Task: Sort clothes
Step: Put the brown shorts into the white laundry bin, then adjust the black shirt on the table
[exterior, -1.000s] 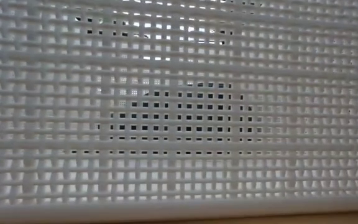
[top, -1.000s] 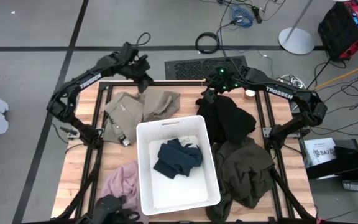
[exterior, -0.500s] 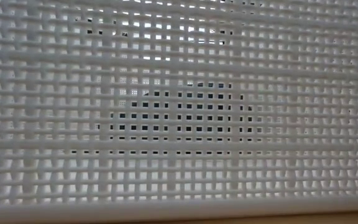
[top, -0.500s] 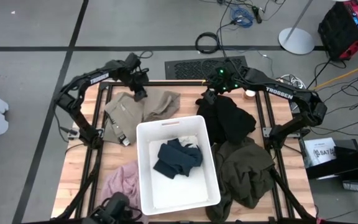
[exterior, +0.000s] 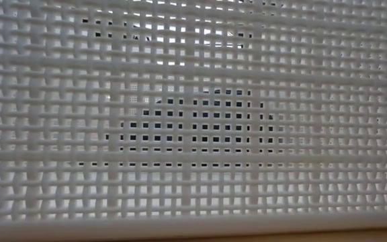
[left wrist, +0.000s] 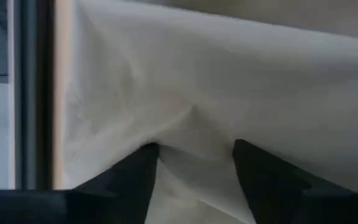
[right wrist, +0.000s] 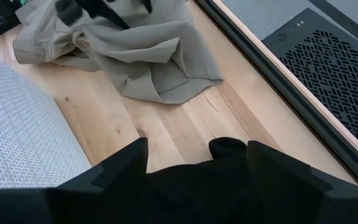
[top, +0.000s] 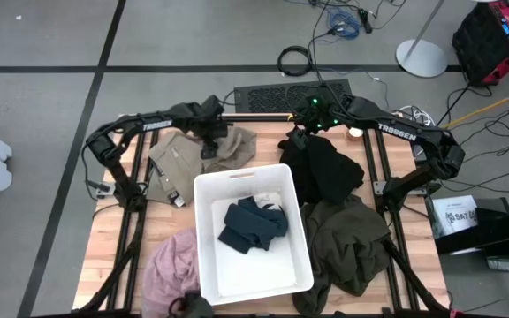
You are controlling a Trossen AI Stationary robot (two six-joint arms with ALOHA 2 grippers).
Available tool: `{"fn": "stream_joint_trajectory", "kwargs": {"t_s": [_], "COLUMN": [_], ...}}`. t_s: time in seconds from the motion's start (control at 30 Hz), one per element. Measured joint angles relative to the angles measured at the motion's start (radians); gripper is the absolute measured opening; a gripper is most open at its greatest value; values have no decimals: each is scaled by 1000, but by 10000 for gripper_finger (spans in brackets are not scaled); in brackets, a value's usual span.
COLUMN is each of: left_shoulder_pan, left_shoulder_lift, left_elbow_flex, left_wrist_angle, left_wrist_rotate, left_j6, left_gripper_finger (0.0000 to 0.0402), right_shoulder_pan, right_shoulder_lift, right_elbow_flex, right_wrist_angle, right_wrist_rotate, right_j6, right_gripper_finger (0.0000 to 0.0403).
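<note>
Two claws: left claw (top: 212, 134) spread, tan trousers (top: 184, 155) bunched between its fingers; right claw (top: 297, 140) spread over black garment (top: 325, 168), white bin (top: 300, 256) beside

The floor (top: 42, 35) was smooth grey concrete crossed by dark tape lines. A black perforated metal box (top: 281, 95) lay behind the light wooden table (top: 104, 238). Coiled black cables (top: 297, 60) trailed nearby, beside a round white stand base (top: 421, 58) and a red-and-black case (top: 493, 35).
</note>
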Motion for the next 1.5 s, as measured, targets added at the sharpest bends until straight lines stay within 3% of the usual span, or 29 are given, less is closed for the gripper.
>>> {"fn": "stream_joint_trajectory", "kwargs": {"t_s": [0.17,0.33,0.43,0.57,0.63,0.83,1.07,1.2,1.37,1.5], "left_shoulder_pan": [-9,-9,-9,-9,-9,-8,-7,3,22,53], "left_shoulder_lift": [1,-2,-3,-3,-4,-118,-449,-601,-684,-677], "left_elbow_flex": [-8,11,25,25,25,25,26,26,26,21], "left_wrist_angle": [28,-57,-94,-92,-92,-153,-219,-220,-221,-178], "left_wrist_rotate": [-25,-43,-42,-41,-44,-187,-345,-283,-250,-198], "left_j6": [-97,-126,-127,-126,-126,-126,-269,-318,-435,-467], "left_gripper_finger": [252,226,169,36,14,4,2,2,1,1], "right_shoulder_pan": [0,0,0,0,0,0,0,0,0,2], "right_shoulder_lift": [0,0,0,0,0,0,0,0,9,50], "right_elbow_flex": [0,0,0,0,0,0,0,0,0,0], "right_wrist_angle": [-1,-3,-2,1,2,1,0,6,30,-28], "right_wrist_rotate": [-1,-1,-1,-1,-1,-1,0,0,1,9], "right_j6": [0,0,0,0,2,4,-3,-17,40,51], "right_gripper_finger": [263,263,263,263,263,263,263,263,256,185]}}
